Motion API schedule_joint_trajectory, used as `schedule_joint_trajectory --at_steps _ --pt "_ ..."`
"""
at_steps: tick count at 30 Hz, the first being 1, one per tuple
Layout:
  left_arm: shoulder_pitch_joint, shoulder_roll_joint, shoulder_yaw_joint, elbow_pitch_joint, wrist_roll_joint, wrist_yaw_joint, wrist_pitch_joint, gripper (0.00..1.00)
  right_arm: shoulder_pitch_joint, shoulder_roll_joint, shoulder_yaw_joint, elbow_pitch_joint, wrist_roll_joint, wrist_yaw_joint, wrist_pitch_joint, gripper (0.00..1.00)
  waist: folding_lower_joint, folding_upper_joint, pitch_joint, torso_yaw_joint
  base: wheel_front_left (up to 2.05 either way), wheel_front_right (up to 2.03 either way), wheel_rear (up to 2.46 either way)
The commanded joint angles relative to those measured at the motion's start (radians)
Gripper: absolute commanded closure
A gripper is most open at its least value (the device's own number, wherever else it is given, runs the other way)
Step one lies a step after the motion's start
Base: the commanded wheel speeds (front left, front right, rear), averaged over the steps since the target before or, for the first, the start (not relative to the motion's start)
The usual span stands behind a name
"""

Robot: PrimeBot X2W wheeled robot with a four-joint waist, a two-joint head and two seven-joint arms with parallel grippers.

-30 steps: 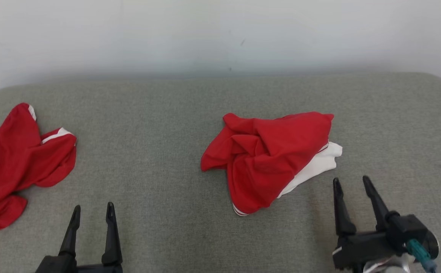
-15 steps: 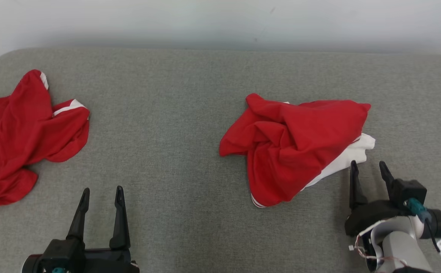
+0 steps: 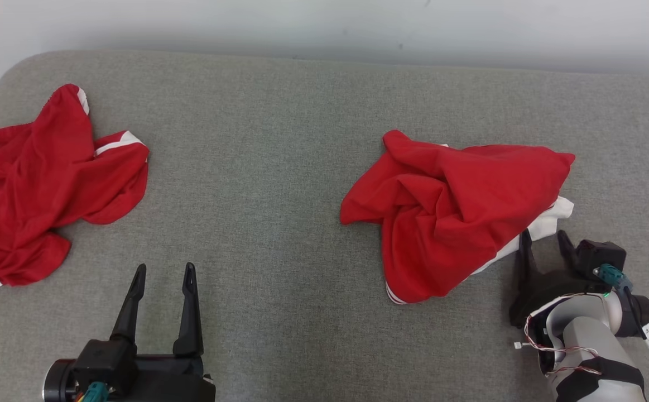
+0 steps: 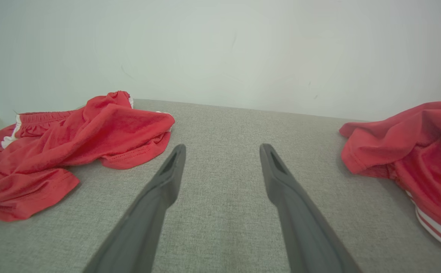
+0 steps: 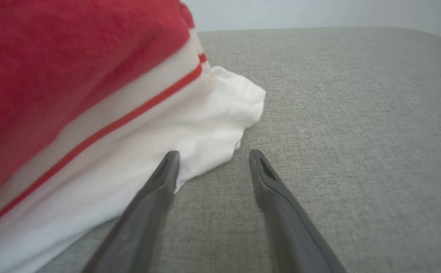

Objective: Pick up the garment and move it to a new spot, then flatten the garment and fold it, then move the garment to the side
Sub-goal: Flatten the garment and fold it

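Observation:
The garment (image 3: 452, 206) is a crumpled red heap with a white part along its near right side, lying on the grey cushion right of centre. My right gripper (image 3: 543, 235) stands open at that white edge. In the right wrist view the left fingertip (image 5: 169, 165) is against the white cloth (image 5: 190, 125), under the red fabric (image 5: 72, 76), and the cloth's edge lies between the fingers of the right gripper (image 5: 214, 152). My left gripper (image 3: 166, 268) is open and empty at the near left, well apart from the garment (image 4: 413, 140). The left wrist view shows the left gripper (image 4: 223, 148) over bare cushion.
A second red garment with white trim (image 3: 39, 178) lies crumpled at the far left, also in the left wrist view as a red heap (image 4: 72, 144). The grey upholstered surface (image 3: 279, 167) ends at a pale wall (image 3: 324, 22) behind, with rounded corners.
The head camera has tilted and shifted, sliding the whole scene. My right gripper has closed in on the garment's white edge, from a short gap to touching it. Both grippers stayed open.

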Motion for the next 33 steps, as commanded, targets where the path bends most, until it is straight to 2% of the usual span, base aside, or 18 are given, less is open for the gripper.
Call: schedule_joint_trajectory --at_steps 1,2,7,11,25,30,33 --pt "-0.012 -0.001 -0.002 0.004 -0.004 -0.003 -0.003 0.00 0.002 0.007 0.009 0.024 0.003 0.003 0.006 0.89 0.0000 0.0000 -0.003 0.002 0.00 0.00 0.00" --pt "-0.009 -0.001 -0.003 0.006 -0.003 -0.003 -0.003 0.00 -0.002 0.005 0.013 0.029 0.006 0.003 0.006 1.00 0.0000 0.0000 -0.007 0.002 0.00 0.00 0.00" --pt "0.019 -0.001 -0.005 0.016 -0.010 0.003 -0.003 0.00 0.015 -0.016 0.029 -0.023 0.019 0.003 0.003 1.00 0.0000 0.0000 -0.045 -0.002 0.00 0.00 0.00" --pt "0.047 -0.001 -0.003 0.018 -0.018 0.004 -0.003 0.00 0.047 -0.030 0.045 -0.107 0.031 0.003 0.003 1.00 0.0000 0.0000 -0.088 -0.023 0.00 0.00 0.00" --pt "0.113 -0.001 -0.010 0.021 -0.031 0.011 -0.003 0.00 0.132 -0.143 0.136 -0.412 0.067 0.003 0.003 1.00 0.0000 0.0000 -0.200 -0.101 0.00 0.00 0.00" --pt "0.132 -0.001 -0.006 0.021 -0.032 0.012 -0.003 0.00 0.156 -0.146 0.210 -0.506 0.079 0.003 0.003 1.00 0.0000 0.0000 -0.226 -0.112 0.00 0.00 0.00" --pt "0.141 -0.001 -0.009 0.018 -0.036 0.013 -0.003 0.00 0.187 -0.132 0.306 -0.563 0.099 0.003 0.003 1.00 0.0000 0.0000 -0.236 -0.109 0.00 0.00 0.00"
